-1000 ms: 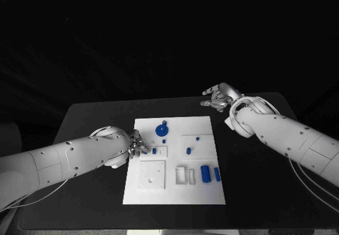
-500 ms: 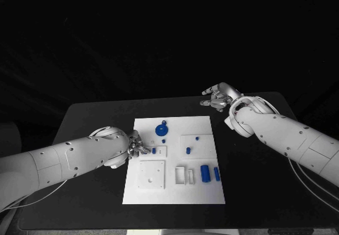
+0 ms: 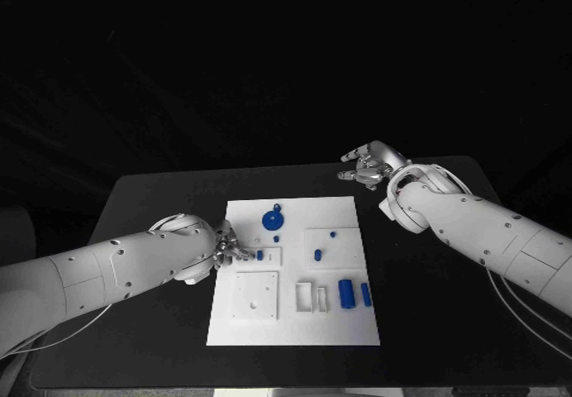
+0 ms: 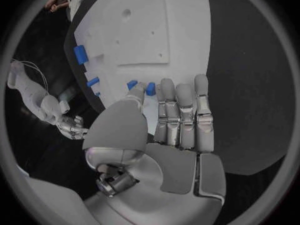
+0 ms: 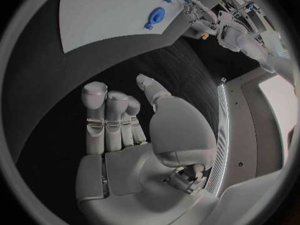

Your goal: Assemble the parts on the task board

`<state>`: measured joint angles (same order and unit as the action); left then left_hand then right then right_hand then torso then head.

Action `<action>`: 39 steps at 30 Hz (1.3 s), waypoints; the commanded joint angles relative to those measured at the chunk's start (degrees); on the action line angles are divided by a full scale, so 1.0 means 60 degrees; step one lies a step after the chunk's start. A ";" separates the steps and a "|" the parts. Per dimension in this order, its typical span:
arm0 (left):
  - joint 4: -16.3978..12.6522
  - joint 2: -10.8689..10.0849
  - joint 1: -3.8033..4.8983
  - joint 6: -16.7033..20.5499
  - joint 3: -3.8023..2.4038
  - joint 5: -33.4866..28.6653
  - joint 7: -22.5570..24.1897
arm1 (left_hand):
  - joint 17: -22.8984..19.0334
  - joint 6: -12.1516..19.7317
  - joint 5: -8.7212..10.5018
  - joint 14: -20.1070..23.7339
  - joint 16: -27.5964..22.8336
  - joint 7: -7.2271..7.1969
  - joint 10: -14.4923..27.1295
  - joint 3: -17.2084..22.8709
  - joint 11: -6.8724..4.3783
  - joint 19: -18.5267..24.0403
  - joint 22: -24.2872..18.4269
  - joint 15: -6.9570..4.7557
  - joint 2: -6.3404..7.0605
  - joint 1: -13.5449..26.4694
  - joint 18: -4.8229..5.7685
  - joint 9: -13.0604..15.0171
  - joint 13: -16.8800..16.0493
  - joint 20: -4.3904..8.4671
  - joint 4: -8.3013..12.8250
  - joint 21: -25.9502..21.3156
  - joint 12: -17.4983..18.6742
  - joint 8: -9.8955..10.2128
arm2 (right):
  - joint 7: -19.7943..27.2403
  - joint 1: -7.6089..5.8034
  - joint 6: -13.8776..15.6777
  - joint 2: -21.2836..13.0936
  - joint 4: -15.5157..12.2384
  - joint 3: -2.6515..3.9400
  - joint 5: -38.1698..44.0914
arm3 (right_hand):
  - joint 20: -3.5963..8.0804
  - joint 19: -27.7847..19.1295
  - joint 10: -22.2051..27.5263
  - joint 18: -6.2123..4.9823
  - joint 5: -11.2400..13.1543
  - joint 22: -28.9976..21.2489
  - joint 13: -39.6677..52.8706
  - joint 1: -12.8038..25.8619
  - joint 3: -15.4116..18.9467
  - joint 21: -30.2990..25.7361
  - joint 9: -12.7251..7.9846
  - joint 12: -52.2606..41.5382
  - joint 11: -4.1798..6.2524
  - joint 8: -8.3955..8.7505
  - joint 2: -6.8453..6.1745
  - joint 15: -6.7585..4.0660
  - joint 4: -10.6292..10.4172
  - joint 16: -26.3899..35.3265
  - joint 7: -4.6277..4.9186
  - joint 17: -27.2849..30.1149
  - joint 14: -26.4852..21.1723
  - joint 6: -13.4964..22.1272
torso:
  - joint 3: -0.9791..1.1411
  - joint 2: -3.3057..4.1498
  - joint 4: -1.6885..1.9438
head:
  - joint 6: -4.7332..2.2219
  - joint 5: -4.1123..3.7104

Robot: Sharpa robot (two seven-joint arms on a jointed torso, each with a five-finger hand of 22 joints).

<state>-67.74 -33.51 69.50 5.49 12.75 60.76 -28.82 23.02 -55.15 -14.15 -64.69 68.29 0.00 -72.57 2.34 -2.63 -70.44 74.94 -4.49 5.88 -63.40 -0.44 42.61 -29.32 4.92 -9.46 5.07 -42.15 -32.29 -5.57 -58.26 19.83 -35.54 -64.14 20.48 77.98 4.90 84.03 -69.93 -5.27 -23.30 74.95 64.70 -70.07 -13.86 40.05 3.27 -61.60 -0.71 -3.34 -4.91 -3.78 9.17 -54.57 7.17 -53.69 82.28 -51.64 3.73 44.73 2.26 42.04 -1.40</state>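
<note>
The white task board (image 3: 292, 318) lies mid-table. My left hand (image 3: 230, 251) is at its left edge, where thumb and a fingertip pinch a small blue part (image 3: 259, 255) against the board. The wrist view shows that part (image 4: 150, 88) between the thumb tip and fingers of the left hand (image 4: 169, 125). A round blue part (image 3: 273, 219) lies further back, and two blue cylinders (image 3: 345, 293) lie near the board's right edge. My right hand (image 3: 372, 163) hovers past the board's far right corner, fingers apart, holding nothing. The right wrist view shows the right hand (image 5: 125, 130) and, beyond it, the board (image 5: 106, 20).
Small blue parts (image 3: 317, 254) stand in the board's raised right block. A raised white square (image 3: 255, 295) and white slots (image 3: 312, 298) occupy the near half. Bare black table (image 3: 143, 207) surrounds the board. The table's far edge runs just behind the right hand.
The left hand's fingers and the small blue part have shifted very slightly. The right arm has stayed still.
</note>
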 commanded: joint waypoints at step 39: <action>-0.0513 -0.0059 0.0137 0.2618 -0.0907 0.0079 0.5112 | -0.1214 -0.0995 0.0145 0.0936 -0.1036 0.1107 0.0495 -0.0497 0.1078 0.1067 -0.1275 0.0798 -0.1166 -0.3336 -0.0304 -0.6447 0.4311 -0.0618 0.2871 0.0241 0.5730 0.4762 | 0.0100 0.0032 -0.0117 0.0035 0.0074 0.0003 -0.0125 | -0.0002 0.0520 -0.0003 -0.0146 -0.0125 0.0536 -0.0022 0.0182 -0.0017 -0.0073 0.0012 0.0065 0.0045 0.0005 0.0015 -0.0009 -0.0134 0.0049 -0.0004 0.0030 0.0039 0.0007 | 0.0005 0.0008 -0.0001 | -0.0157 -0.0106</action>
<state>-71.05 -34.11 70.32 17.78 7.32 56.85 -4.43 15.78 -60.85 -13.49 -58.71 62.10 6.61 -69.26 -1.26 3.79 -63.79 66.69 0.32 -1.12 -83.01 -1.35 3.98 -3.51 0.94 7.25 6.18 -8.58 -3.94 -5.51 -58.10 19.79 -35.41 -63.60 20.48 77.44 4.90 84.03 -69.93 -5.26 -23.86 74.92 64.61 -69.61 -14.02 39.84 3.27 -61.38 -0.71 -3.34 -4.90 -3.78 8.68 -54.58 7.16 -53.59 82.28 -51.64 3.78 44.76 2.20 41.16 -1.93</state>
